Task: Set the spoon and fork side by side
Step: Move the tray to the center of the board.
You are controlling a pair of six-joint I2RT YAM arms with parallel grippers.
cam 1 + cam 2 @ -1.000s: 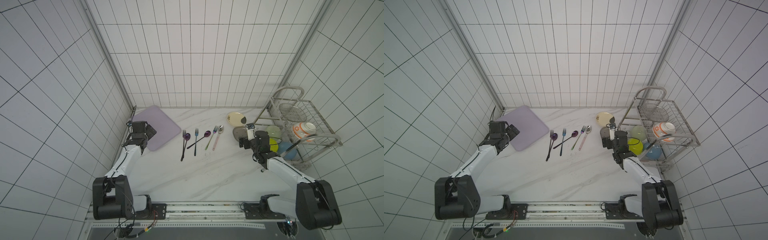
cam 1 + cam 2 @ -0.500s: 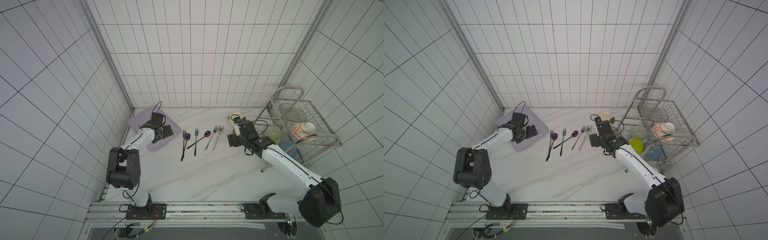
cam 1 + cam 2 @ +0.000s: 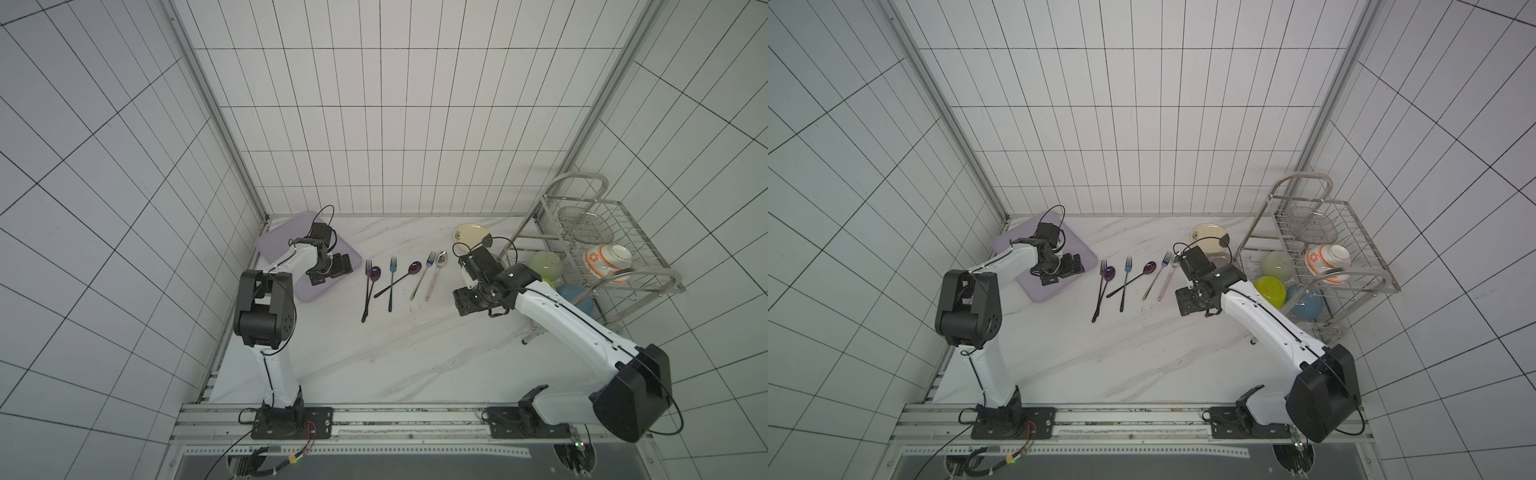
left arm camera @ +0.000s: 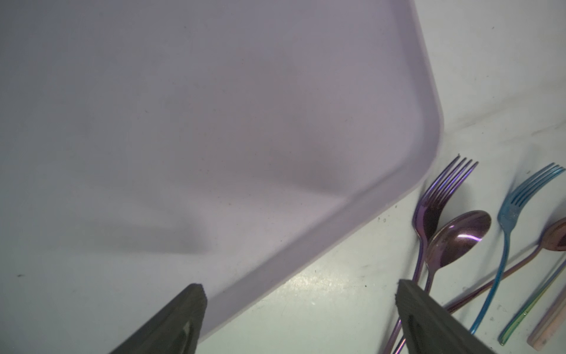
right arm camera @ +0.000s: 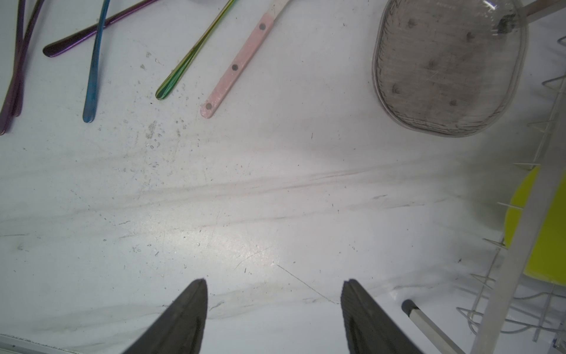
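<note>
Several pieces of cutlery lie in a row on the white marble table. From the left: a purple fork [image 3: 367,282] touching a purple spoon [image 3: 375,272], a blue fork [image 3: 392,286] crossed by a second purple spoon [image 3: 414,268], a green-handled fork [image 3: 423,277] and a pink-handled spoon [image 3: 435,276]. My left gripper [image 3: 332,270] [image 4: 300,288] hangs open over the right edge of the lavender tray [image 3: 299,224], just left of the purple fork [image 4: 435,202]. My right gripper [image 3: 467,303] [image 5: 274,285] is open over bare table, right of the pink handle [image 5: 239,64]. Both grippers hold nothing.
A wire dish rack [image 3: 582,249] at the right holds an orange-and-white bowl [image 3: 606,257], a green bowl [image 3: 544,264] and a blue bowl [image 3: 575,297]. A cream plate [image 3: 467,233] lies at the back. A grey mesh dish [image 5: 447,67] and a yellow bowl [image 5: 545,230] sit close to my right gripper.
Both arms have swung out from the table's sides toward the cutlery row. The left gripper came over the tray. The right jaws have narrowed somewhat.
</note>
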